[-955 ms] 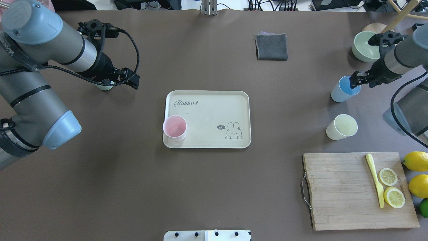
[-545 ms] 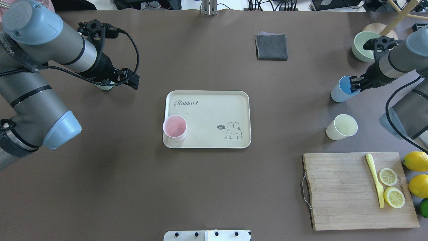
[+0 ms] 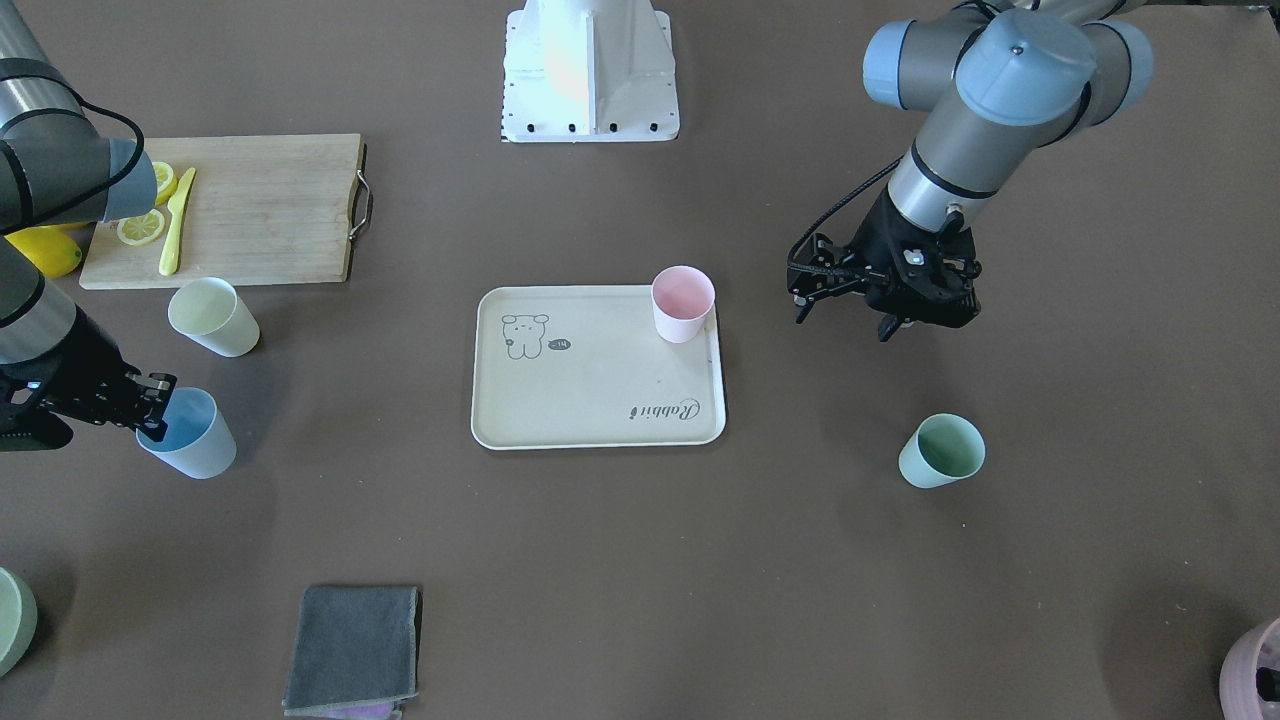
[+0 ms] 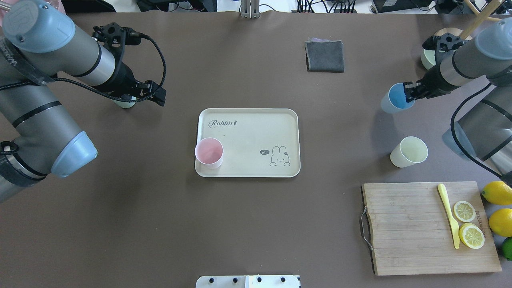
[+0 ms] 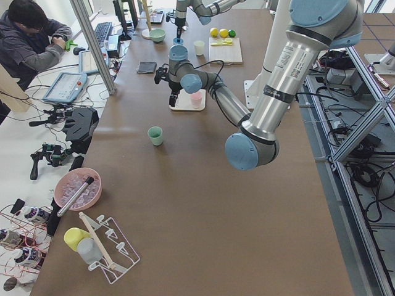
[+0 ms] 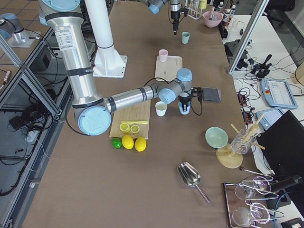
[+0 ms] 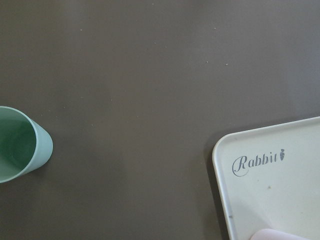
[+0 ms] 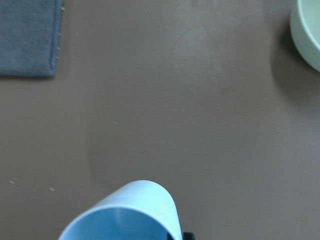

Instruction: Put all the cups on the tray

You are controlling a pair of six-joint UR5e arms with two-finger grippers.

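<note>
The cream tray (image 4: 256, 132) lies mid-table with the pink cup (image 4: 209, 152) upright in its near-left corner. My right gripper (image 4: 409, 93) is shut on the rim of the light blue cup (image 4: 394, 98) and holds it on the table, right of the tray. The right wrist view shows the blue cup (image 8: 127, 212) with one finger against its rim. The pale yellow cup (image 4: 409, 151) stands on the table nearer me. The mint green cup (image 3: 940, 450) stands left of the tray, partly under my left gripper (image 4: 154, 94), which hovers open and empty.
A wooden cutting board (image 4: 404, 228) with lemon slices and a yellow knife lies at the near right, with whole lemons (image 4: 498, 192) beside it. A folded grey cloth (image 4: 325, 55) lies far behind the tray. A large green bowl (image 4: 427, 59) sits behind my right arm.
My right gripper has closed on the blue cup and moved it left, toward the tray. The left arm and the other cups have not moved.
</note>
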